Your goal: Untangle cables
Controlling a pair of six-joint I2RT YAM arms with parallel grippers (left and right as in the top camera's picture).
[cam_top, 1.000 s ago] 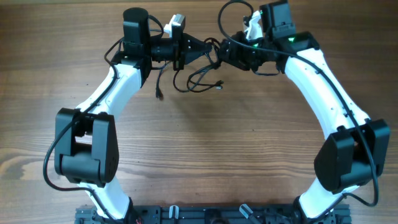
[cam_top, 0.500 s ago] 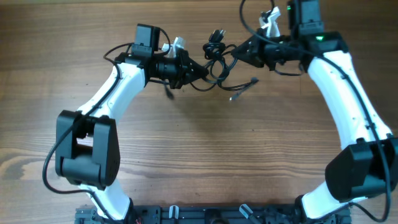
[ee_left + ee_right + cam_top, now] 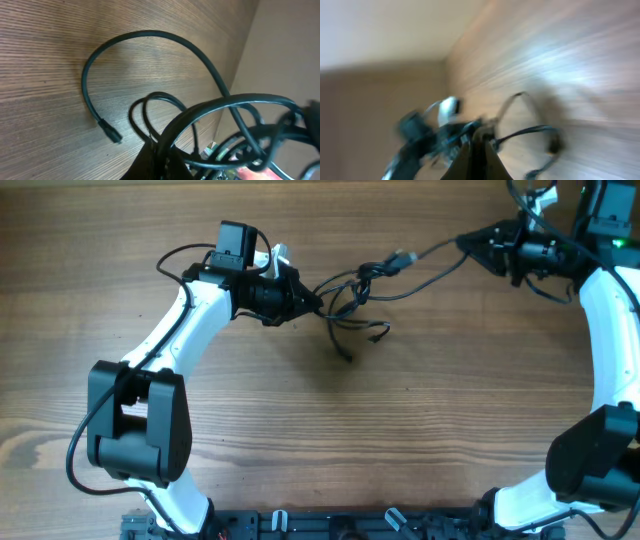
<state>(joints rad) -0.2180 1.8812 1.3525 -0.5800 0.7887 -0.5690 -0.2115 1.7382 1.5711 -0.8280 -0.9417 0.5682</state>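
Left end effector (image 3: 308, 302) clamped on the cables (image 3: 352, 288), knotted loops beside it near the table (image 3: 400, 430) far edge, right end effector (image 3: 468, 242) pinching one strand, stretched taut between them.

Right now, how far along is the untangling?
Done: one strand is drawn out straight toward the right pincer. In hand: both pincers are shut on the cables, the left pincer holding the bundle side. Left: a knot sits mid-span, with loops and loose ends beside it.
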